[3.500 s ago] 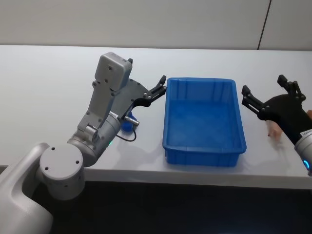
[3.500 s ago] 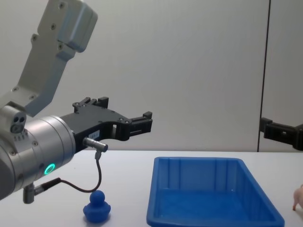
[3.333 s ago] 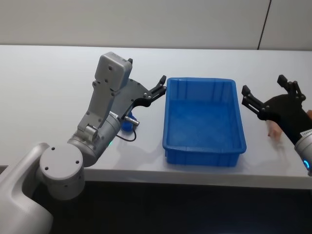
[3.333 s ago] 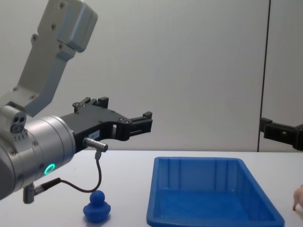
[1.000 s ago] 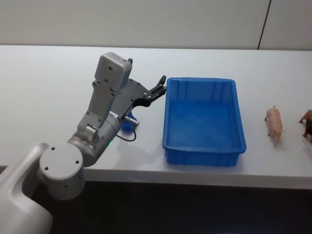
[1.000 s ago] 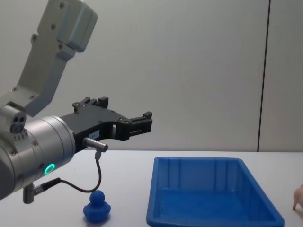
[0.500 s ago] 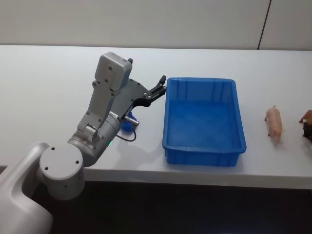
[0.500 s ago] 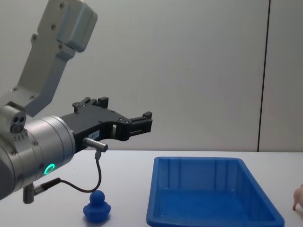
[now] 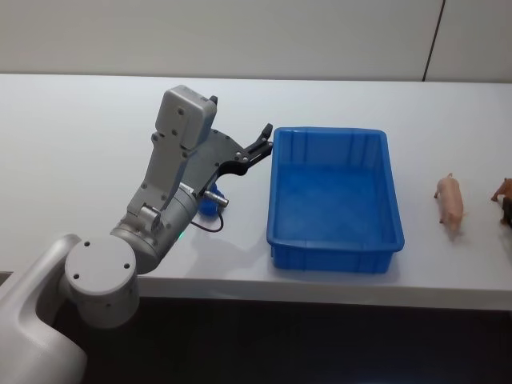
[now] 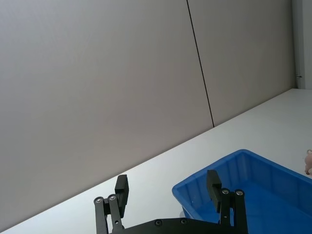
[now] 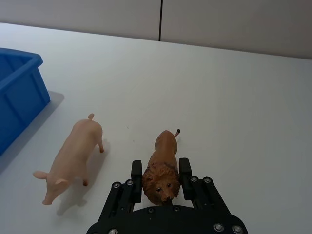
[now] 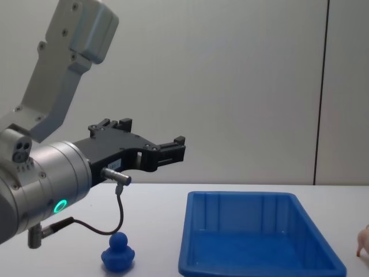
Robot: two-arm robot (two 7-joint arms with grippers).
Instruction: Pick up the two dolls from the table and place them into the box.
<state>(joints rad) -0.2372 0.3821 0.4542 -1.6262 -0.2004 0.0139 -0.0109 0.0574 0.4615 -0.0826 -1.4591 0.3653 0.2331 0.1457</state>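
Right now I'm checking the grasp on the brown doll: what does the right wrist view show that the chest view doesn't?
Right wrist view: the right gripper shut on the brown doll at its head. Chest view: the left gripper, open, raised left of the box, and a blue toy on the table. Both: the pink pig and that box.

Brown doll (image 9: 504,191) cut off at right edge.

White bench (image 9: 80,120): blue box (image 9: 334,258) stands centre, toward the near edge. Pink pig (image 9: 450,204) lies right of it, apart; brown doll (image 9: 504,192) farther right. Small blue toy (image 12: 118,253) sits left of the box.
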